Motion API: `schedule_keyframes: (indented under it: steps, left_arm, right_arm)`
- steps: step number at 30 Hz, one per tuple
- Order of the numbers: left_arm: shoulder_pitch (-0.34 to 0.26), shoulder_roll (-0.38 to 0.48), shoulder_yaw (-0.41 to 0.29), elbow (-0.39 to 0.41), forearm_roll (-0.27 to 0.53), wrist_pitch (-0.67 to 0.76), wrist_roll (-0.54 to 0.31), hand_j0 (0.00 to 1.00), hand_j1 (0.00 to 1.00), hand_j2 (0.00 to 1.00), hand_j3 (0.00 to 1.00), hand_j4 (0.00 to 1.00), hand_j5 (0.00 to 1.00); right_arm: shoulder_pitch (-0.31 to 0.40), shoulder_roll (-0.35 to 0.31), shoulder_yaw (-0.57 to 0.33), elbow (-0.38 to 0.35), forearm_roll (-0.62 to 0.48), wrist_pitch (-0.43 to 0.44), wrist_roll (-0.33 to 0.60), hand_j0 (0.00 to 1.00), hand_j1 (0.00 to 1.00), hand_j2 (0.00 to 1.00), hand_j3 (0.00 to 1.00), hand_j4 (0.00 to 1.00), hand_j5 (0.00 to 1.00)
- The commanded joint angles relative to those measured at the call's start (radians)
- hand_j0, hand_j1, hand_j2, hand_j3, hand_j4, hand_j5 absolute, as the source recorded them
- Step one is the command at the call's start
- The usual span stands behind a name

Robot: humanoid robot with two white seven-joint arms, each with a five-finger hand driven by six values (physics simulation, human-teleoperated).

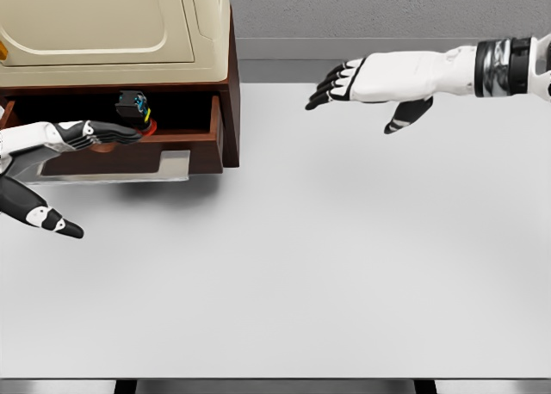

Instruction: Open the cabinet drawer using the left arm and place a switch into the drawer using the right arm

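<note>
No readable text, label, brand, number or sign on anything.

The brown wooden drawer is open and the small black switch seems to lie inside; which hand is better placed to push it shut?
Left. The left hand rests on the brown wooden drawer's front, beside the small black switch. The right hand hovers open above the white table, well away from the cabinet.
</note>
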Motion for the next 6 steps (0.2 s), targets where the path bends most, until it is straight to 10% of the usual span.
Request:
schedule_keyframes:
  steps: [1, 6]
  left_arm:
    - [0.000, -0.051, -0.003, 0.001, 0.007, -0.025, 0.000, 1.00, 1.00, 1.00, 1.00, 1.00, 1.00]
    - [-0.032, -0.153, -0.005, 0.001, -0.005, -0.025, 0.000, 1.00, 1.00, 1.00, 1.00, 1.00, 1.00]
  right_arm:
    - [0.000, 0.000, -0.001, 0.026, -0.005, 0.003, 0.000, 1.00, 1.00, 1.00, 1.00, 1.00, 1.00]
    - [0.003, 0.000, -0.001, 0.055, -0.005, 0.003, 0.000, 1.00, 1.00, 1.00, 1.00, 1.00, 1.00]
